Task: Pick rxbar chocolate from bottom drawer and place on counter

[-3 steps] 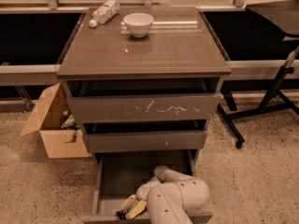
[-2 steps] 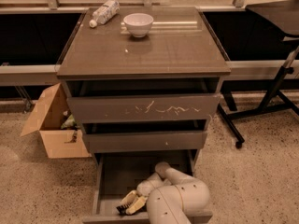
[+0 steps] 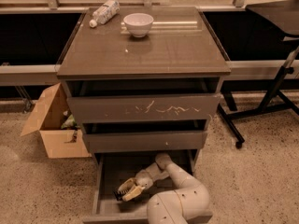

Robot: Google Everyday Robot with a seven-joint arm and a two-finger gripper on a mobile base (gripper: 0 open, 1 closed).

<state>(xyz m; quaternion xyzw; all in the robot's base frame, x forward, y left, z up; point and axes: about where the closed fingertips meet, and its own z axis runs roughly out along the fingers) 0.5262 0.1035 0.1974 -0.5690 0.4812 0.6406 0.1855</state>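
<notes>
The bottom drawer point(image 3: 105, 181) is pulled open below the cabinet. My arm reaches down into it from the lower right. My gripper point(image 3: 125, 192) is inside the drawer near its left half, with the fingers closed around a small black bar, the rxbar chocolate point(image 3: 118, 196), which sticks out at the fingertips, a little above the grey drawer floor. The counter point(image 3: 154, 48) is the glossy grey-brown top of the cabinet, well above the gripper.
A white bowl point(image 3: 138, 24) and a clear plastic bottle point(image 3: 104, 12) lie at the back of the counter. The scratched top drawer front point(image 3: 145, 108) and the middle drawer point(image 3: 145, 140) overhang the bottom drawer. A cardboard box point(image 3: 51, 122) stands at the left and a black stand point(image 3: 271, 97) at the right.
My gripper has moved slightly back inside the bottom drawer, and the black bar has moved with it.
</notes>
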